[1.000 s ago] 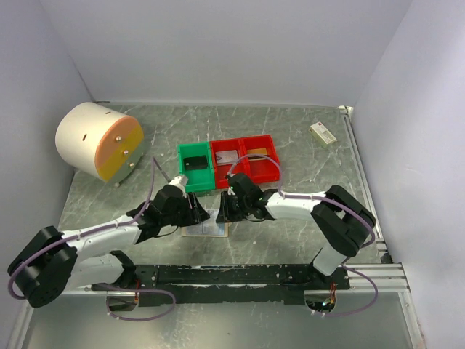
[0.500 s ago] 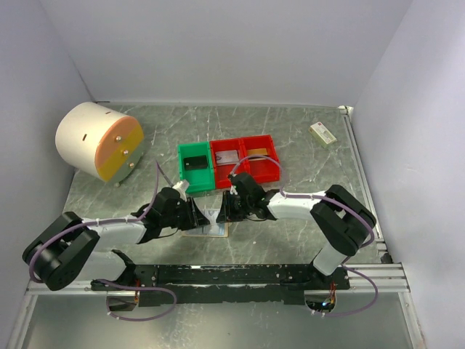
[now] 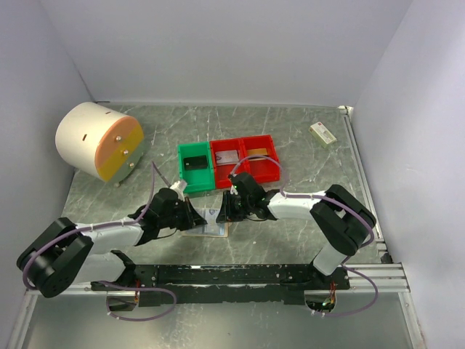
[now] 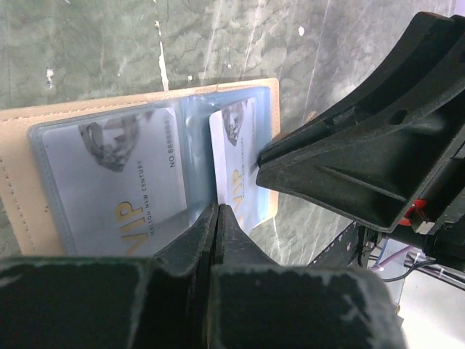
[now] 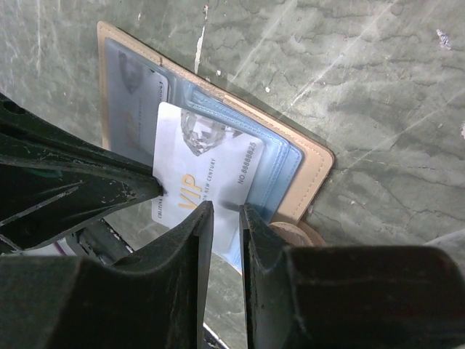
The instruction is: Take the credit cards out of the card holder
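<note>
The card holder (image 3: 205, 227) lies open on the table between my two grippers, tan outside (image 4: 22, 182), pale blue pockets (image 5: 283, 163). One silver credit card (image 4: 116, 182) sits in its left pocket. A second silver credit card (image 5: 207, 171) sticks partly out of the right pocket (image 4: 236, 167). My left gripper (image 4: 217, 209) is shut, and its tips pinch that card's edge. My right gripper (image 5: 225, 211) hovers over the same card with its jaws a narrow gap apart and the card's edge showing between them. Its tab (image 5: 301, 234) lies beside my right fingers.
Behind the holder stand a green bin (image 3: 182, 169) with a dark card (image 3: 195, 163), and two red bins (image 3: 216, 163) with a silver card (image 3: 228, 156) and a gold one (image 3: 256, 152). A white cylinder (image 3: 87, 138) is far left, a small white-and-green box (image 3: 323, 133) far right.
My left gripper's jaws have closed from wide apart to shut at the protruding card's edge. The right gripper has barely moved.
</note>
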`<state>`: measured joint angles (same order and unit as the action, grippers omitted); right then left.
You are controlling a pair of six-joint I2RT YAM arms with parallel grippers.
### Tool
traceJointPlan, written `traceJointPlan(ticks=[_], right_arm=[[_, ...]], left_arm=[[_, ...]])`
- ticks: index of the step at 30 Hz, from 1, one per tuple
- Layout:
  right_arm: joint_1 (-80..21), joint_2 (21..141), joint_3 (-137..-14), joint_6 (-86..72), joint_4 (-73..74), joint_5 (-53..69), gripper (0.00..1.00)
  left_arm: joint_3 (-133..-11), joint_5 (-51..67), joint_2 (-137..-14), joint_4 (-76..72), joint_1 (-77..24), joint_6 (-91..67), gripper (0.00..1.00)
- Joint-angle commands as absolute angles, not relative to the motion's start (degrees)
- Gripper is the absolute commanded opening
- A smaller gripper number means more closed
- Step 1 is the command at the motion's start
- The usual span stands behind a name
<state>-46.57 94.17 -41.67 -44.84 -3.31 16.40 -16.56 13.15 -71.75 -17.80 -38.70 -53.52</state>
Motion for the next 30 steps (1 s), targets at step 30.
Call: traceJointPlan(ticks=[30], right_arm=[[-46.23,97.77,-41.85,-43.7,-3.03,20.16,0.23]], left_arm=[[-14.66,13.19,-70.85,-21.45,-38.36,-54.9,0.13]])
